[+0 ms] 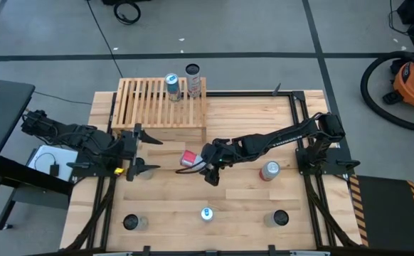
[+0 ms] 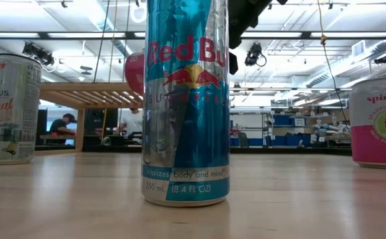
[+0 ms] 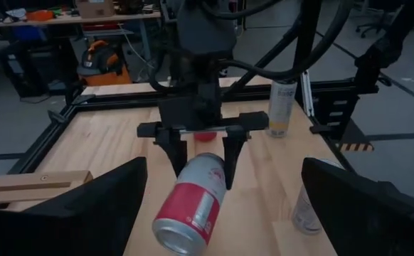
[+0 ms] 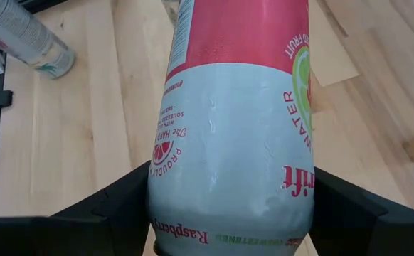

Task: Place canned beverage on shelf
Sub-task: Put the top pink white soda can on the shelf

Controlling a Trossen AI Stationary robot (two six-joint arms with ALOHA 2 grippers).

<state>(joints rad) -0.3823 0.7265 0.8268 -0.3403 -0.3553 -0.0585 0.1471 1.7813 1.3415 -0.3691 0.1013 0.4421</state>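
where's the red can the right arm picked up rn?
In the high view the red can is clamped tilted in the right gripper above mid-table, just in front of the shelf, opposite the left gripper.

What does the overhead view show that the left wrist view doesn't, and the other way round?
Only the overhead view shows the slatted shelf with two cans standing on it, the blue can near the table's front edge, and the left gripper, open beside the shelf. Only the left wrist view shows that the held can is tilted in the air above the table. Both show the right gripper shut on the red and silver can.
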